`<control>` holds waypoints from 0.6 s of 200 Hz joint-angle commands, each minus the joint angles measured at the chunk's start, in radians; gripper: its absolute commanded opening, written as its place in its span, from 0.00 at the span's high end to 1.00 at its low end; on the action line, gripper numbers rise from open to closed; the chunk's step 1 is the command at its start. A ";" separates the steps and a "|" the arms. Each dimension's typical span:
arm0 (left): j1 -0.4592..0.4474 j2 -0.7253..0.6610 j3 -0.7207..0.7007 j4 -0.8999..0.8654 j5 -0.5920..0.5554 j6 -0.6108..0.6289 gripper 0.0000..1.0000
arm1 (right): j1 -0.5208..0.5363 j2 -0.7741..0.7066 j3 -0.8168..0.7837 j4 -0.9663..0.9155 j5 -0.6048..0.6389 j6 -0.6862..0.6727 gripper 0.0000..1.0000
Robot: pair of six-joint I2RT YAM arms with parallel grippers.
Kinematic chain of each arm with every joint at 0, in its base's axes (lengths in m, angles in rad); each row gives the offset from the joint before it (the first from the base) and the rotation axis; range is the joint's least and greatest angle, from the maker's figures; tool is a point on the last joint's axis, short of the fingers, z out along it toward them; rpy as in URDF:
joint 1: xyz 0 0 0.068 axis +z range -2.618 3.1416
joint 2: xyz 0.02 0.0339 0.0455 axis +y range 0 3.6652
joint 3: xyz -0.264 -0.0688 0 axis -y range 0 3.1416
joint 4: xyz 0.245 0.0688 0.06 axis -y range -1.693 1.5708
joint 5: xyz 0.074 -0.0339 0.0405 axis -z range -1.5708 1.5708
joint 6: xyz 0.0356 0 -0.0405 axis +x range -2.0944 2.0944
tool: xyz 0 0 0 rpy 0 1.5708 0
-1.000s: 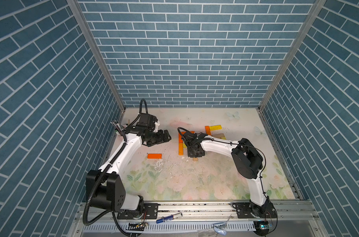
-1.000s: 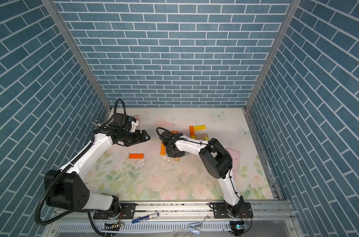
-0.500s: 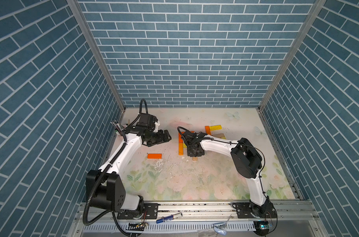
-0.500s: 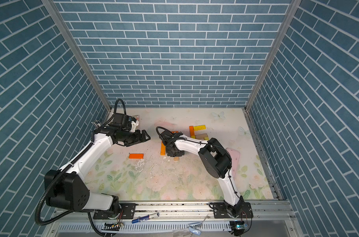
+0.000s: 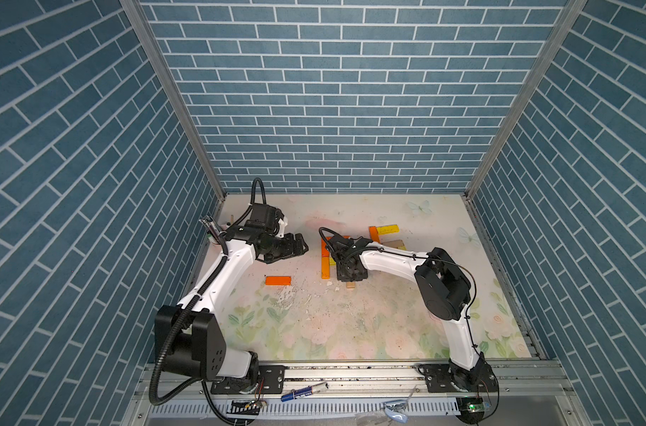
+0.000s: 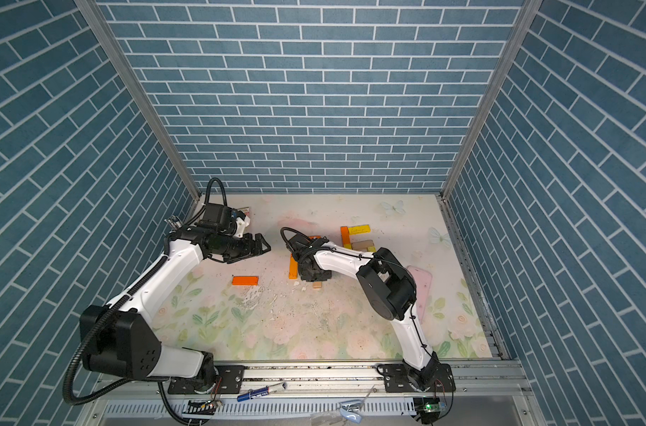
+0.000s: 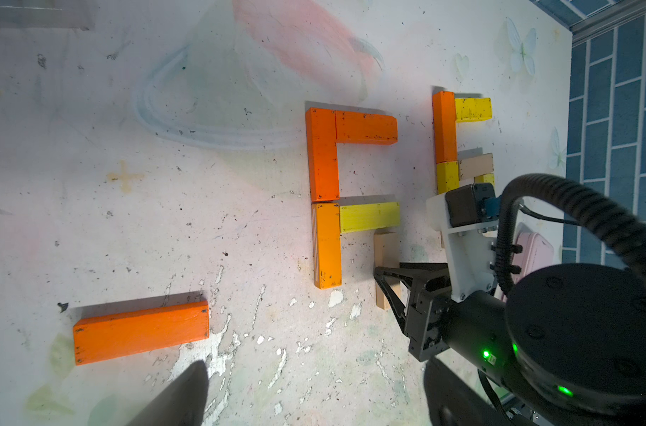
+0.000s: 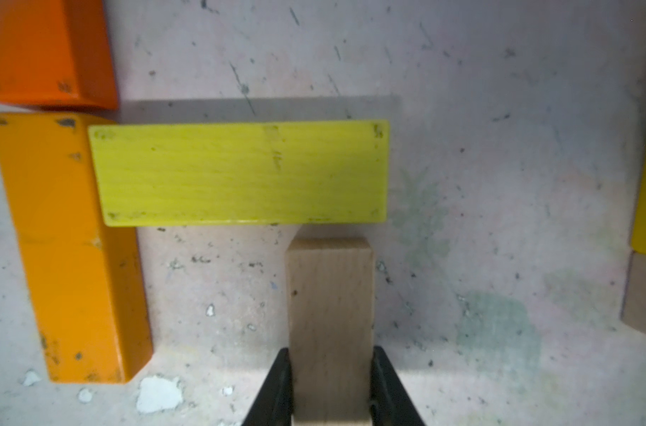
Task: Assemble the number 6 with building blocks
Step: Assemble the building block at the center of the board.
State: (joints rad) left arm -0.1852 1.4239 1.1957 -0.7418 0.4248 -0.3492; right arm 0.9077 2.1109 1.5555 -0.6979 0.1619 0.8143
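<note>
Right wrist view shows the right gripper (image 8: 330, 354) closed on a tan block (image 8: 329, 295); in a top view the left gripper (image 6: 264, 246) stands wide open, empty.

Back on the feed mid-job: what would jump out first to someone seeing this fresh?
The right gripper is shut on a plain tan block, its end just short of the yellow bar in the half-built orange-and-yellow 6 at mid-table. A lone orange block lies apart on the table, near the left gripper, which hovers open and empty.
</note>
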 commanded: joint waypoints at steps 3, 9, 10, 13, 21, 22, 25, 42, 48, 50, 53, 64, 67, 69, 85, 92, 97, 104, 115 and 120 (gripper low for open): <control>0.007 0.002 -0.001 0.005 0.004 -0.004 0.08 | -0.009 0.056 -0.003 -0.031 0.003 0.008 0.77; 0.007 0.002 -0.002 0.005 0.004 -0.004 0.08 | -0.011 0.058 -0.002 -0.032 0.002 0.007 0.77; 0.007 0.002 -0.001 0.005 0.005 -0.004 0.08 | -0.010 0.058 -0.003 -0.032 0.001 0.007 0.77; 0.007 0.003 -0.001 0.005 0.005 -0.004 0.08 | -0.011 0.058 -0.002 -0.032 0.002 0.006 0.77; 0.007 0.003 -0.001 0.005 0.004 -0.004 0.08 | -0.012 0.060 -0.002 -0.033 0.002 0.006 0.77; 0.007 0.003 -0.001 0.005 0.004 -0.004 0.08 | -0.012 0.060 -0.002 -0.033 0.002 0.006 0.77; 0.007 0.003 -0.001 0.005 0.003 -0.005 0.08 | -0.012 0.060 -0.003 -0.033 0.002 0.007 0.77; 0.009 0.003 -0.001 0.005 0.005 -0.004 0.08 | -0.012 0.060 -0.002 -0.033 0.002 0.007 0.77; 0.009 0.002 -0.001 0.005 0.005 -0.004 0.08 | -0.014 0.060 -0.002 -0.034 0.003 0.005 0.77; 0.009 0.000 -0.001 0.005 0.005 -0.004 0.08 | -0.012 0.060 -0.002 -0.035 0.004 0.005 0.77; 0.009 0.002 -0.001 0.007 0.005 -0.004 0.08 | -0.013 0.060 -0.002 -0.037 0.005 0.005 0.77; 0.009 0.003 -0.002 0.006 0.006 -0.004 0.08 | -0.013 0.058 0.000 -0.038 0.006 0.001 0.77; 0.010 0.002 -0.001 0.006 0.006 -0.004 0.08 | -0.013 0.058 0.000 -0.040 0.006 0.000 0.77; 0.010 0.003 -0.001 0.007 0.006 -0.005 0.08 | -0.015 0.058 -0.001 -0.039 0.007 0.000 0.77; 0.010 0.004 -0.002 0.008 0.008 -0.004 0.08 | -0.015 0.060 -0.002 -0.040 0.007 -0.004 0.77; 0.010 0.003 -0.002 0.008 0.009 -0.004 0.08 | -0.015 0.061 -0.001 -0.043 0.008 -0.004 0.77; 0.010 0.003 -0.002 0.009 0.009 -0.004 0.08 | -0.015 0.061 -0.002 -0.043 0.007 -0.004 0.77; 0.010 0.003 -0.002 0.008 0.009 -0.004 0.08 | -0.015 0.061 -0.003 -0.043 0.006 -0.004 0.77; 0.010 0.006 -0.002 0.008 0.010 -0.004 0.08 | -0.016 0.061 -0.002 -0.043 0.007 -0.004 0.77; 0.010 0.005 -0.001 0.009 0.009 -0.005 0.08 | -0.016 0.061 -0.003 -0.044 0.007 -0.005 0.77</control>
State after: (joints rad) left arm -0.1810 1.4239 1.1957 -0.7349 0.4316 -0.3492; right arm 0.9066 2.1117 1.5574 -0.7002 0.1612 0.8116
